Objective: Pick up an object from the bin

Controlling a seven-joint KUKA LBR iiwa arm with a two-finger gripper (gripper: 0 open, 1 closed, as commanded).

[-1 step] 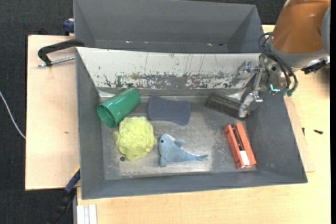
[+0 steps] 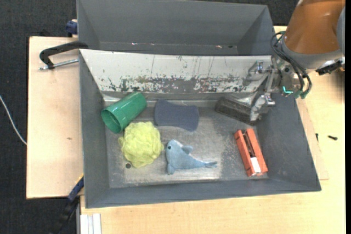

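Looking down through the camera, I saw the gripper (image 2: 259,109) low in the right rear part of the bin (image 2: 91,134), below the arm's orange cover (image 2: 315,19). Its tip sat at the right end of a dark grey oblong block (image 2: 233,109) that lay near the back wall. I could not tell whether they touched, nor whether the claw was apart, together or clamped on that block.

Just in front of the gripper lay 1 orange-red bar-shaped thing (image 2: 250,152), pointing from back to front along the right side of the floor.

The other 4 things were well apart from the gripper:
- a blue-grey pad (image 2: 175,115) at mid-rear
- a green cup (image 2: 123,111) on its side at left rear
- a yellow-green fluffy puff (image 2: 141,142) just in front of the cup
- a blue toy whale (image 2: 184,157) beside the puff, near the front wall
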